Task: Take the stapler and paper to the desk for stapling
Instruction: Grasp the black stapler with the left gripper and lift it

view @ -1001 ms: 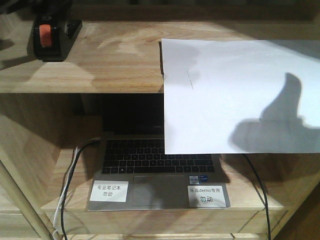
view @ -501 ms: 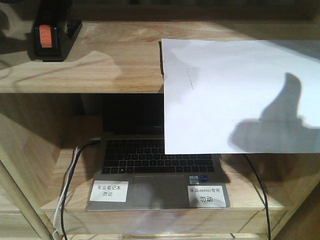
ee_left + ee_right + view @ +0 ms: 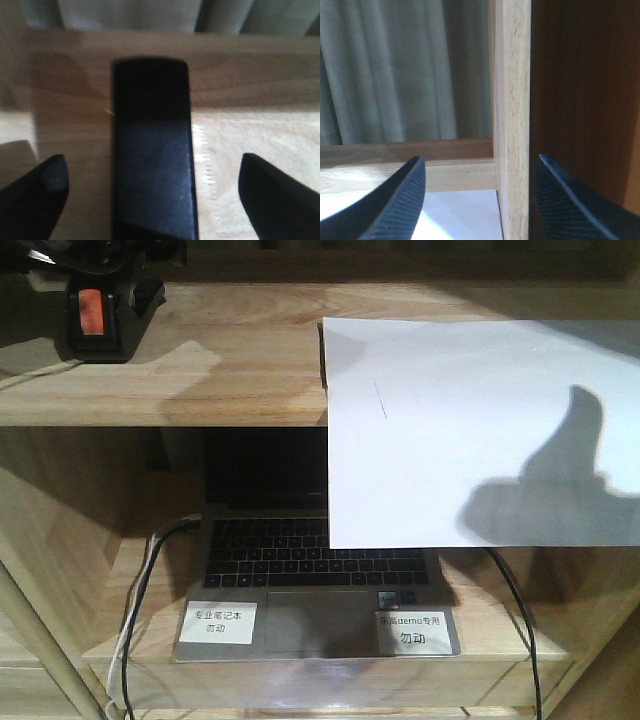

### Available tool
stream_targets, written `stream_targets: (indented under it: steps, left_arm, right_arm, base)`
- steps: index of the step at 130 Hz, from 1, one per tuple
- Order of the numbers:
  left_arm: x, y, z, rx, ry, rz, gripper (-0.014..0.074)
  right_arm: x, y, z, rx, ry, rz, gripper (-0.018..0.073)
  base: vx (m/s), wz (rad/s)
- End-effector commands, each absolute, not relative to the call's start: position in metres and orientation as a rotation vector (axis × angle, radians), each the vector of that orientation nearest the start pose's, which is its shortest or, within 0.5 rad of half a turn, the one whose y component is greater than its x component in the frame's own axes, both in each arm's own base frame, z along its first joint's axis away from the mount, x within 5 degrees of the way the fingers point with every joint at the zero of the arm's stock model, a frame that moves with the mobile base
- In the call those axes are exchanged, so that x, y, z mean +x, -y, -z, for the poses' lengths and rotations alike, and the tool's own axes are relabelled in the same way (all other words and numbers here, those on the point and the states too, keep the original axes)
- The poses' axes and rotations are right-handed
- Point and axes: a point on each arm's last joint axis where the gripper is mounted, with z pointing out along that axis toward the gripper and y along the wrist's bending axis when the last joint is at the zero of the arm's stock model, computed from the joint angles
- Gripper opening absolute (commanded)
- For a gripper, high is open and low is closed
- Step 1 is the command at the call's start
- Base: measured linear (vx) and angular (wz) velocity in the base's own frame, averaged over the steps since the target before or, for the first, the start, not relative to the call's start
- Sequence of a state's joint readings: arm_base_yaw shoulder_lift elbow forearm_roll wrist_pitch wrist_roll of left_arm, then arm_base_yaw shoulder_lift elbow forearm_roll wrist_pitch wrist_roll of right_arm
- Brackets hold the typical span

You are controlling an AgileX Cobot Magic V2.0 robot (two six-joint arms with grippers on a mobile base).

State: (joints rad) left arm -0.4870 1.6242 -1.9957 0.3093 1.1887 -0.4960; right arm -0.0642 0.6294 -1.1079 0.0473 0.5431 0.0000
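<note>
The black stapler (image 3: 95, 320) with an orange patch on top stands at the far left of the upper shelf board (image 3: 230, 360). My left gripper (image 3: 100, 260) is a dark shape just above it. In the left wrist view the stapler (image 3: 150, 150) lies between the open fingers (image 3: 45, 190), with a gap on each side. The white paper (image 3: 450, 420) lies on the right of the same shelf, its front part overhanging the edge. My right gripper (image 3: 480, 200) is open above the paper's far corner (image 3: 465, 215), its jaws on either side of a shelf post (image 3: 512, 125). The desk is out of view.
A laptop (image 3: 300, 550) sits open on the lower shelf, with two white labels (image 3: 220, 622) on its palm rest. Cables (image 3: 135, 620) hang at its left and right. A grey curtain (image 3: 395, 70) hangs behind the shelf. A dark brown panel (image 3: 585, 100) stands right of the post.
My left gripper has come down into the front view above the stapler, and the shadows on the left of the shelf have shifted. Stapler and paper have not moved.
</note>
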Motion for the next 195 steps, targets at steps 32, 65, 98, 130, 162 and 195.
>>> stream_targets:
  steps: [32, 65, 98, 130, 162, 195]
  left_arm:
    - [0.298, 0.127, -0.5, -0.028, -2.136, 0.181, 0.0503]
    - [0.298, 0.127, -0.5, -0.028, -2.136, 0.181, 0.0186]
    - [0.297, 0.127, -0.502, -0.027, -2.128, 0.183, -0.0008]
    - [0.273, 0.12, -0.522, 0.064, -2.056, 0.176, -0.0008]
    - [0.218, 0.111, -0.536, 0.208, -1.871, 0.287, -0.0008]
    - [0.162, 0.099, -0.515, 0.419, -1.737, 0.435, -0.0006]
  right_arm:
    - [0.084, 0.004, -0.49, 0.063, -1.447, 0.011, 0.0444]
    - [0.084, 0.004, -0.49, 0.063, -1.447, 0.011, 0.0444]
    - [0.084, 0.004, -0.49, 0.063, -1.447, 0.011, 0.0444]
    - [0.084, 0.004, -0.49, 0.063, -1.447, 0.011, 0.0444]
    - [0.084, 0.004, -0.49, 0.063, -1.447, 0.011, 0.0444]
    - [0.084, 0.004, -0.49, 0.063, -1.447, 0.011, 0.0444]
  base:
    - [0.0, 0.0]
    - [0.0, 0.0]
    - [0.0, 0.0]
    - [0.0, 0.0]
    - [0.0, 0.0]
    - [0.0, 0.0]
